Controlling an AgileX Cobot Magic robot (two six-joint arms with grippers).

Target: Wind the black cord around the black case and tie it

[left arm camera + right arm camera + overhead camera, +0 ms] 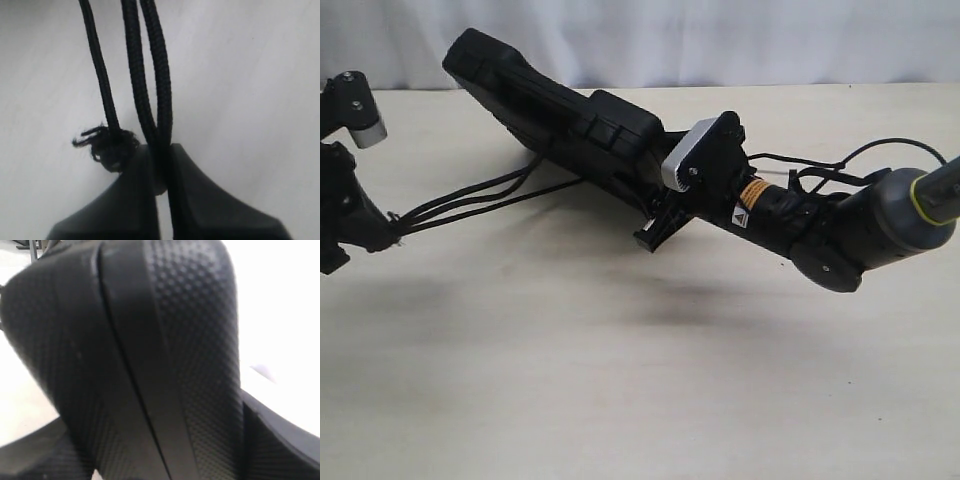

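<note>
**L pincer** (161, 165): closed on the black cord (150, 75). Two strands were nipped between the pads. A third strand, ending in the knot w/ frayed tuft (107, 145), lay just beside one pad, caught at the tips. The pincer sat at the desk's (640, 380) left edge. Three strands ran from it, lifted off the surface, to the underside of the black case (560, 115).

**R pincer** (655, 215): clamped on one end of the case. Its wrist cam showed only textured shell and the seam. The case was tilted, w/ the free end up toward the far-left corner. Judging by the shadow, it was held clear of the desk, approx. mid-desk toward the far edge.

**Faults possible from here:**
- Knotted end caught at the tips: any pull by L would tension all three strands, but if it came loose the end could slacken and undo the wrap.
- Cord thin vs. pads: hard pull could cause slip-out.
- Case held by one end only: cord tension could twist it or drag it from R's hold.
- Wrap pos. on the case is hidden, so it could not be checked.
</note>
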